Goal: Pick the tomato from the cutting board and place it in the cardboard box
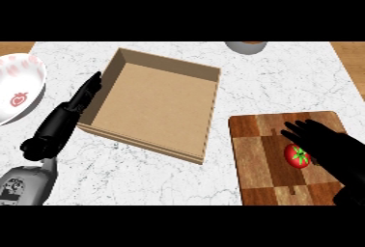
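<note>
While the right hand (pixel 333 150) covers the board's (pixel 260 154) right part, its fingers (pixel 301 129) reach left over the wood, straight to relaxed, curled round nothing. Tomato (pixel 297 156) sits on the board just beside the hand's left edge; the hand overlaps the tomato's right side, so I can't tell whether they touch. Green stem faces up. Hand's lower part is cut off at the frame's right and bottom edges, and the board's near right corner is hidden under it.

Left hand (pixel 71 108) lies along the box's (pixel 157 101) left wall, fingers straight, pointing away from the robot, holding nothing. Touching the wall or just beside it: can't tell. Left forearm (pixel 25 185) is cut off at the lower left.

Box is open-topped, nothing visible inside, well apart from the tomato, board to its right.

Bowl (pixel 21 87), white with a red fruit print, is cut off at the left edge. Grey round object (pixel 246 46) at the top edge is mostly out of view; can't identify it.

Counts: one tomato, one board, one box, one bowl, one grey object, two hands. Counter (pixel 271 82) is white marble.
</note>
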